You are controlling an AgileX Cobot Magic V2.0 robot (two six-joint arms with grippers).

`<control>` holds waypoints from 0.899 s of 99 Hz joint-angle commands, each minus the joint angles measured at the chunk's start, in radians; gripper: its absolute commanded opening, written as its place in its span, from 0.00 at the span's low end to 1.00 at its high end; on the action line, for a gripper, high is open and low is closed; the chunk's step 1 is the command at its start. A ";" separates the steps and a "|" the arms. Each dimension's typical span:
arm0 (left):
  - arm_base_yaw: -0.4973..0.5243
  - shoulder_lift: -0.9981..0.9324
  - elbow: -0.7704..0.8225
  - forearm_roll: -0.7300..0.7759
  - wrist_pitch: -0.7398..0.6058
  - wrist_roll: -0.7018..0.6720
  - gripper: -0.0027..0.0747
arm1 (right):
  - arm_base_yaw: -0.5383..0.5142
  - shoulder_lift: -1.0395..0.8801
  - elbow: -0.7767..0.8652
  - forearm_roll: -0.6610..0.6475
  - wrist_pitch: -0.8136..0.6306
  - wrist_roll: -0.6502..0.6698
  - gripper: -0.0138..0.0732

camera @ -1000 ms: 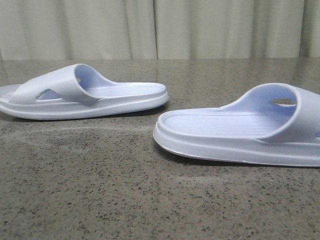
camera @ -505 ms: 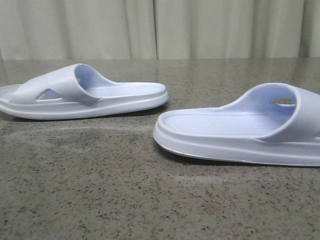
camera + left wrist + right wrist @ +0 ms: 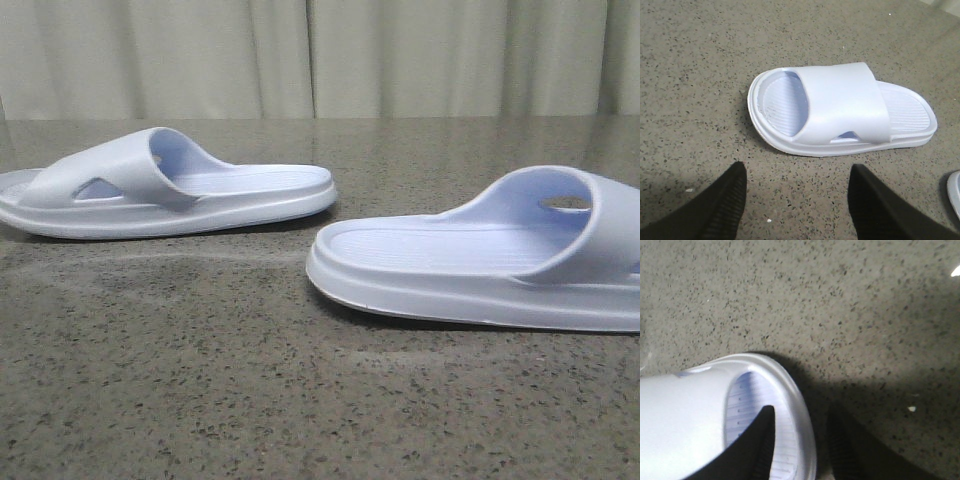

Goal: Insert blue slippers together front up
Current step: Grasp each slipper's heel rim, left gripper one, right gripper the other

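Front view unchanged over last second | blue slippers: one at 10 o'clock (image 3: pixel 170 185), one at 3 o'clock (image 3: pixel 480 260), apart on counter (image 3: pixel 200 380) | left claw (image 3: pixel 795 200) wide open, empty, above its slipper | right claw (image 3: pixel 800 440) straddling slipper rim, not clamped | no grasp yet

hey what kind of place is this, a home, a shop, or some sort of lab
Probably a staged robot test bench rather than a home. A speckled stone-look tabletop holds only two pale blue slippers, plain drapes close off the back, and black gripper fingers show in the wrist view.
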 commanded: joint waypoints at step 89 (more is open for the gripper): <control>0.003 0.003 -0.036 -0.063 -0.037 0.008 0.54 | -0.008 0.165 -0.030 0.169 0.152 -0.184 0.04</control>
